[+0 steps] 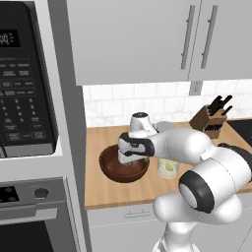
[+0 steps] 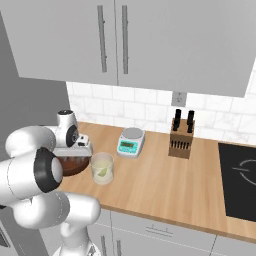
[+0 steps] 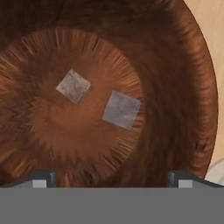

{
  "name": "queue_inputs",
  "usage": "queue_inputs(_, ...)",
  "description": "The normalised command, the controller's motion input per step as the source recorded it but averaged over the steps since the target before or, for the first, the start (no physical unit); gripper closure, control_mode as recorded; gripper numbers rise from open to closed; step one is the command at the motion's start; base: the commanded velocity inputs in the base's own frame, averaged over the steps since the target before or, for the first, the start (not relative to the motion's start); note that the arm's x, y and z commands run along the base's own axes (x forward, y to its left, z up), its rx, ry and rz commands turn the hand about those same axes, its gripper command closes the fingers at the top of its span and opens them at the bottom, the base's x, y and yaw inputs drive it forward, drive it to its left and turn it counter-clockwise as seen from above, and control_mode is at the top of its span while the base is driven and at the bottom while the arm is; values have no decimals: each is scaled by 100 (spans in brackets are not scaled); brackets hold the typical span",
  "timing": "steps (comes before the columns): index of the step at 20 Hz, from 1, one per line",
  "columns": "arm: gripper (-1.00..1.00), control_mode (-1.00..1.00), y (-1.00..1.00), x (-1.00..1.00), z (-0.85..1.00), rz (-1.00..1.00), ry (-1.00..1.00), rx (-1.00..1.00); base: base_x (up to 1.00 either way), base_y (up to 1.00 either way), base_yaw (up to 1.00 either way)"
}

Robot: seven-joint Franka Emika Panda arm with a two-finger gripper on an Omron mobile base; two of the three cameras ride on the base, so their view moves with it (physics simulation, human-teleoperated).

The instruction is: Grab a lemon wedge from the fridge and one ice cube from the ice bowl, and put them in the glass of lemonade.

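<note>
The ice bowl (image 3: 183, 87) sits on the wooden counter (image 2: 165, 190), directly beneath the gripper (image 3: 111, 178). Its fingers (image 3: 41, 178) are spread wide with nothing held, poised just above two clear ice cubes (image 3: 121, 109) lying close together on the bowl's floor. The glass of lemonade (image 2: 102, 168) stands just beside the bowl, a pale wedge inside it. No writing is readable.
</note>
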Motion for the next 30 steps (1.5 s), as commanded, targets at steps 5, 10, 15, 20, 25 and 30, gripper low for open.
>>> queue_inputs(5,-100,-100,10,8,-9,0,0,0,0,0,0)
queue_inputs(10,-100,-100,13,17,-2,0,0,0,0,0,0)
queue_inputs(15,-100,-100,2,21,-34,0,0,0,0,0,0)
queue_inputs(20,-100,-100,2,3,-21,0,0,0,0,0,0)
queue_inputs(25,-100,-100,18,11,-4,0,-4,0,0,0,0)
queue_inputs(30,-100,-100,16,8,0,0,-6,0,0,0,0)
